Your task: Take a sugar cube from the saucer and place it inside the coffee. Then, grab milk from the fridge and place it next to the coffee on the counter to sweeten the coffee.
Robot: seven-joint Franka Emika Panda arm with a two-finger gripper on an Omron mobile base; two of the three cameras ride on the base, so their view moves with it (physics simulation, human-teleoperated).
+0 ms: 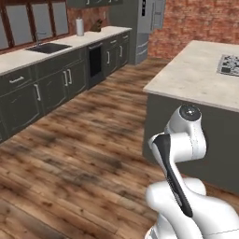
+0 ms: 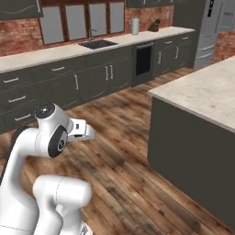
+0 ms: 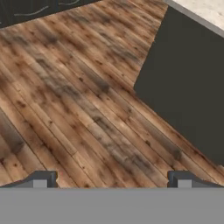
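While the white Franka arm is riding folded over its base in the middle of the kitchen, its 2 dark fingers [image 3: 112,180] are standing spread as wide as they go, holding nothing and pointing down at the brown plank floor [image 3: 87,109].

Risk 1: the dark grey island with the beige speckled stone top [image 1: 196,79] is sitting close on the arm's right, so a wide swing or a tight turn of the base could be clipping its side panel [image 3: 188,87].

Risk 2: no sugar cube, saucer or mug of coffee is appearing in these pictures, so their position cannot be told, and the base would be driving toward an unconfirmed spot.

The long beige speckled counter [image 2: 55,54] over dark grey cabinets is running along the far brick wall, carrying a sink [image 2: 97,44] and a white paper-towel roll [image 2: 135,26]. The tall grey double-door fridge [image 1: 144,28] is standing with an upper door open at the far end, well apart from the fingers; the milk is presumably inside.
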